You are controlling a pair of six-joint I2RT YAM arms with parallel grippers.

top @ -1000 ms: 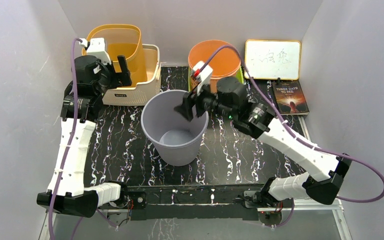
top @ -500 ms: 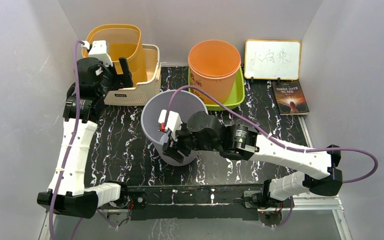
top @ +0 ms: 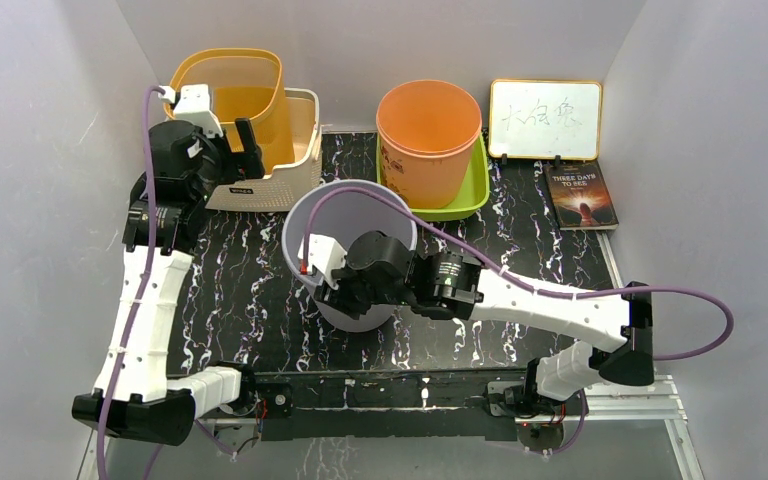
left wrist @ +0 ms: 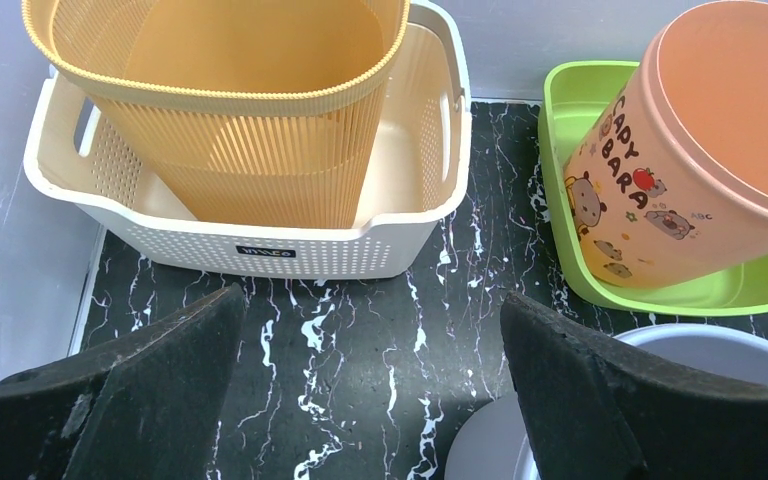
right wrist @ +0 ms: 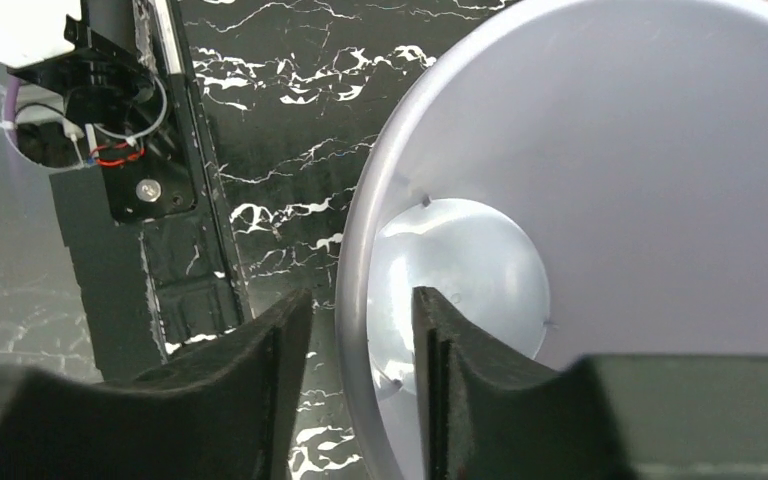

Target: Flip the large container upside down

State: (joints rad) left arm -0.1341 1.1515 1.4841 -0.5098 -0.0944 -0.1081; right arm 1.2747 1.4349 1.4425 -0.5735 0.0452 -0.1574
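The large grey container (top: 348,215) stands upright, mouth up, in the middle of the black marbled table. My right gripper (top: 332,296) reaches over its near-left rim. In the right wrist view the gripper (right wrist: 360,308) is open, with one finger outside and one inside the container (right wrist: 620,170). The rim runs between the fingers with a small gap on each side. My left gripper (top: 244,142) is open and empty, held high by the white basket. In the left wrist view the gripper (left wrist: 372,312) looks down on bare table, with the container's rim (left wrist: 720,340) at lower right.
A white perforated basket (top: 300,150) holding a yellow basket (top: 240,90) stands at the back left. An orange bucket (top: 430,125) leans in a green tray (top: 475,190) at the back middle. A whiteboard (top: 545,118) and a book (top: 582,195) lie at the back right.
My right arm swung from above the container's open mouth across to its near-left rim and lowered, the fingers now straddling the rim. The container and left arm barely moved.
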